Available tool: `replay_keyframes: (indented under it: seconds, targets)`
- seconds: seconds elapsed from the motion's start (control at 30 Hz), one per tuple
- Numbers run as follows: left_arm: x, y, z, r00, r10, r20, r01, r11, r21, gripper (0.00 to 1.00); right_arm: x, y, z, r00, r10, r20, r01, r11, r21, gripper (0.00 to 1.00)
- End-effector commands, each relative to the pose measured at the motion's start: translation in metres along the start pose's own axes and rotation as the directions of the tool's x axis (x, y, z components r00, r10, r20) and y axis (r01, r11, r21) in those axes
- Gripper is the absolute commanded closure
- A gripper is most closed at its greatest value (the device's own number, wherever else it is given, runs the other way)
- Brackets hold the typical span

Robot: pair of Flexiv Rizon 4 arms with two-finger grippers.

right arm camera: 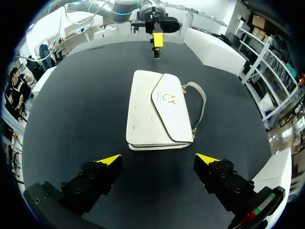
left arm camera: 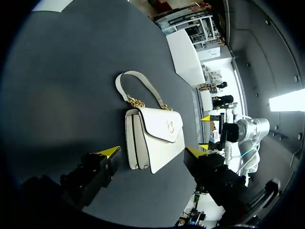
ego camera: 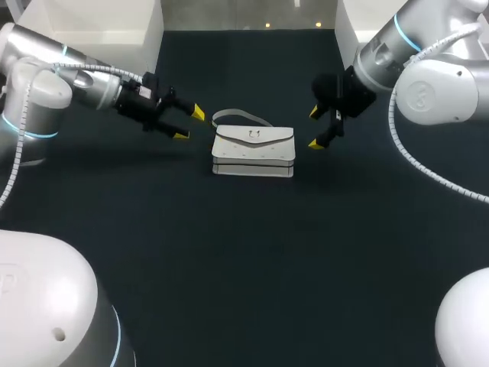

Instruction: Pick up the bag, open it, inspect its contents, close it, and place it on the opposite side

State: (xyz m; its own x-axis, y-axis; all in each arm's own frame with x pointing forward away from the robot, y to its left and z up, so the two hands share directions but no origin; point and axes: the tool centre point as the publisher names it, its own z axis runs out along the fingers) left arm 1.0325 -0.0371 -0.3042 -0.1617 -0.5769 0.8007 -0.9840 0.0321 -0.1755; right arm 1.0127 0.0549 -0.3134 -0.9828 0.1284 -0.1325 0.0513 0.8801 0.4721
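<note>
A white handbag with a gold clasp lies flat on the dark table, its flap closed and its strap curled behind it. My left gripper hovers open just left of the bag, holding nothing. My right gripper stands open just right of the bag, also holding nothing. In the left wrist view the bag lies ahead of and between the open fingers of the left gripper, untouched. In the right wrist view the bag lies ahead of the open right gripper, with the left gripper beyond it.
White boxes stand past the table's far corners. The table's front half is bare dark cloth.
</note>
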Motion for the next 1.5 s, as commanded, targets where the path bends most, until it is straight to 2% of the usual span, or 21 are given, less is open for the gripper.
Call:
replay_keyframes:
  seconds: [0.03, 0.33, 0.57, 0.87, 0.97, 1.4, 1.43, 1.5]
  targets:
    - [0.013, -0.004, -0.027, 0.995, 0.051, 0.085, -0.049, 0.999, -0.025, 0.0, 0.012, 0.01, -0.008, 0.999, -0.008, 0.049, 0.007, 1.0, 0.027, 0.0]
    - [0.014, -0.012, -0.048, 0.958, 0.245, 0.147, -0.237, 0.969, -0.068, 0.0, 0.021, 0.027, -0.019, 0.989, -0.052, 0.139, 0.037, 0.994, 0.107, 0.0]
    - [0.017, -0.018, -0.069, 0.871, 0.468, 0.149, -0.456, 0.883, -0.11, 0.0, 0.028, 0.034, -0.019, 0.977, -0.077, 0.2, 0.043, 0.985, 0.165, 0.0]
    - [0.03, -0.017, -0.08, 0.72, 0.693, 0.041, -0.647, 0.691, -0.322, 0.0, 0.036, 0.038, -0.013, 0.945, -0.145, 0.293, 0.094, 0.979, 0.182, 0.0]
    - [0.033, -0.019, -0.078, 0.73, 0.683, -0.005, -0.629, 0.67, -0.395, 0.0, 0.036, 0.038, -0.009, 0.945, -0.164, 0.284, 0.114, 0.976, 0.185, 0.0]
    - [0.033, -0.019, -0.078, 0.73, 0.683, -0.005, -0.629, 0.67, -0.395, 0.0, 0.036, 0.038, -0.009, 0.945, -0.164, 0.284, 0.114, 0.976, 0.185, 0.0]
    - [0.035, -0.02, -0.077, 0.692, 0.722, 0.01, -0.66, 0.639, -0.395, 0.0, 0.036, 0.038, -0.009, 0.945, -0.164, 0.284, 0.114, 0.976, 0.185, 0.0]
    - [0.037, -0.024, -0.076, 0.651, 0.758, 0.045, -0.691, 0.615, -0.38, 0.0, 0.034, 0.051, -0.01, 0.93, -0.221, 0.294, 0.158, 0.962, 0.225, 0.0]
